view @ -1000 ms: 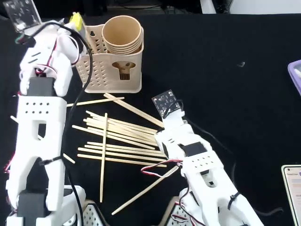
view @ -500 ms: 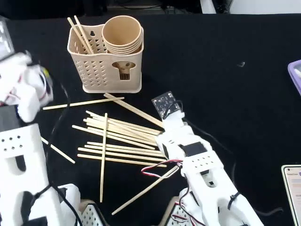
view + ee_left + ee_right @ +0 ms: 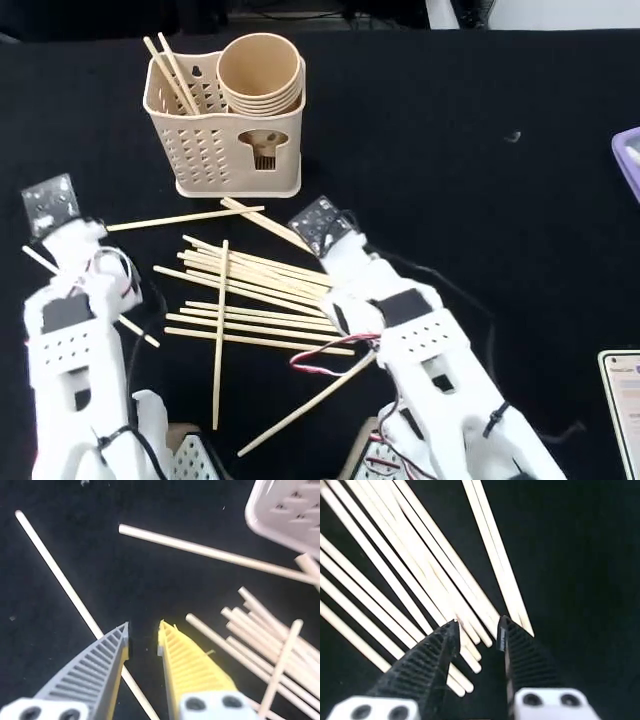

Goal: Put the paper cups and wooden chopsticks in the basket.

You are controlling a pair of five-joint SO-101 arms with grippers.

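Black table (image 3: pixel 480 120) carries the basket (image 3: pixel 222 152). Loose wooden chopsticks (image 3: pixel 255 285) lie scattered just in front of the basket. Purple container (image 3: pixel 628 150) edge sits well right of the basket.

White shells are seen on the left arm (image 3: pixel 70 350) and right arm (image 3: pixel 425 345), with red and black cables. The left jaws are ribbed grey and yellow, the right jaws black.

Soft, even light falls from overhead onto the black table (image 3: pixel 480 150), which soaks it up and gives back no shine. The pale chopsticks (image 3: pixel 250 290) and the white right arm (image 3: pixel 430 350) stand out bright and cast hardly any shadow. In the left wrist view the basket (image 3: pixel 295 510) corner glares nearly white.
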